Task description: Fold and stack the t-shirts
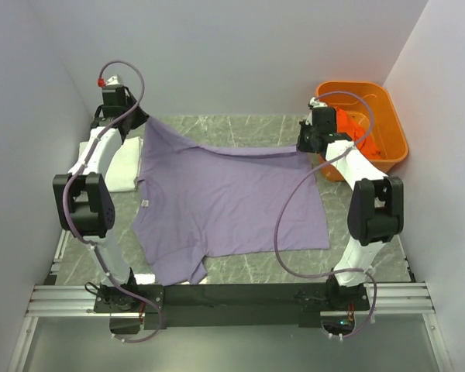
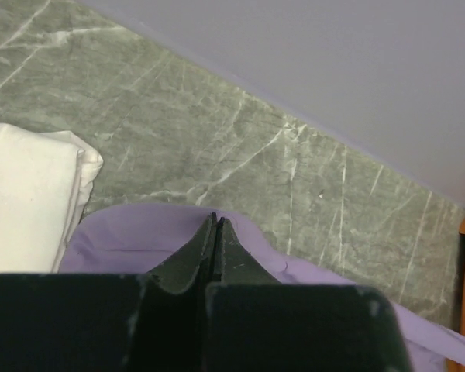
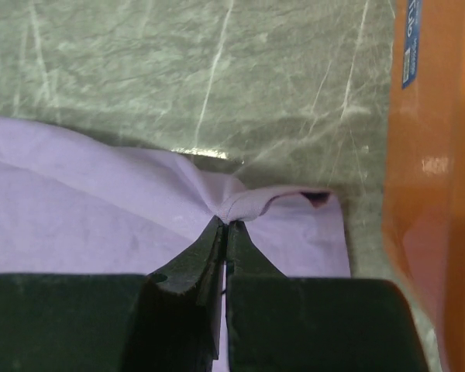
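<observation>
The lavender t-shirt [image 1: 225, 201] is spread on the marble table [image 1: 240, 128], its far edge stretched between both grippers. One far corner is pinched in the pressed-together fingers of the left gripper [image 2: 215, 223], the other in those of the right gripper [image 3: 226, 226]. A folded white t-shirt [image 2: 23, 186] lies just left of the left gripper. An orange tub [image 1: 391, 143] stands just right of the right gripper, with an orange t-shirt [image 1: 353, 128] inside.

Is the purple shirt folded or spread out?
Spread, not folded: the purple shirt lies open, left gripper and right gripper pinching its far edge.
</observation>
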You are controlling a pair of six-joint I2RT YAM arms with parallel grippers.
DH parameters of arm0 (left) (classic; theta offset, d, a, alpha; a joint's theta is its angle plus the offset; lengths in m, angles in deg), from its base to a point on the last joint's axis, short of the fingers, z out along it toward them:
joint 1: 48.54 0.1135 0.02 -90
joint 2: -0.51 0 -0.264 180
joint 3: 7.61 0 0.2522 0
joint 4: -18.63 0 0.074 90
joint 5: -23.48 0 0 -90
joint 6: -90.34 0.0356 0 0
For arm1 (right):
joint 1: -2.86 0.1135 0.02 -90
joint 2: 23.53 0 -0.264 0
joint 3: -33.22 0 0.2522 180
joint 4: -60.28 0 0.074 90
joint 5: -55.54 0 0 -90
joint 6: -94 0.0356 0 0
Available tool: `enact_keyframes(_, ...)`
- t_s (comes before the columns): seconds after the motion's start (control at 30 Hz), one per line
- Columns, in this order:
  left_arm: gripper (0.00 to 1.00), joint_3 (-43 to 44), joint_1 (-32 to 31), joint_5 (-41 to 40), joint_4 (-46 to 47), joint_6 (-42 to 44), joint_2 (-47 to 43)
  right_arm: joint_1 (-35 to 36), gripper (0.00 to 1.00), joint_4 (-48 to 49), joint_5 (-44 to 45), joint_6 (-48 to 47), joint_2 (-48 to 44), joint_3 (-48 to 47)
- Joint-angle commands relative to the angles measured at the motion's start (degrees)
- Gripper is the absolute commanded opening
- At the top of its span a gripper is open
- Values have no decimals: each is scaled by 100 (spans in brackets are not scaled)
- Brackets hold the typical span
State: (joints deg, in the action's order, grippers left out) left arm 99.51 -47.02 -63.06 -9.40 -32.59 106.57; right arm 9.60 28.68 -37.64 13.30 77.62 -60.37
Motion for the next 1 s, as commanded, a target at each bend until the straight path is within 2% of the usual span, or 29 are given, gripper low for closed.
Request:
enact_keyframes(0.0,1,402,24,128,477,-144,177,-85,0,501,142,-16,186,-401)
enact_keyframes(0.17,1,587,24,207,398,-117,214,-94,0,510,28,-16,257,-569)
enact_keyframes(0.3,1,227,24,23,521,-135,-776,-103,0,677,72,54,-409,-323)
enact_keyframes(0.37,1,42,33,-196,512,-126,-1252,-103,0,747,124,46,-1015,-182)
enact_keyframes(0.5,1,-116,33,-329,504,-47,-2752,-94,0,765,221,-33,-2140,-103)
enact_keyframes(0.77,1,-108,24,-645,345,199,-5135,-94,0,862,230,-244,-4628,257)
enact_keyframes(0.87,1,198,24,-733,144,383,-5725,-103,0,897,204,-367,-5593,424)
enact_keyframes(0.97,1,515,24,-803,-163,489,-6052,-103,0,879,151,-499,-6052,433)
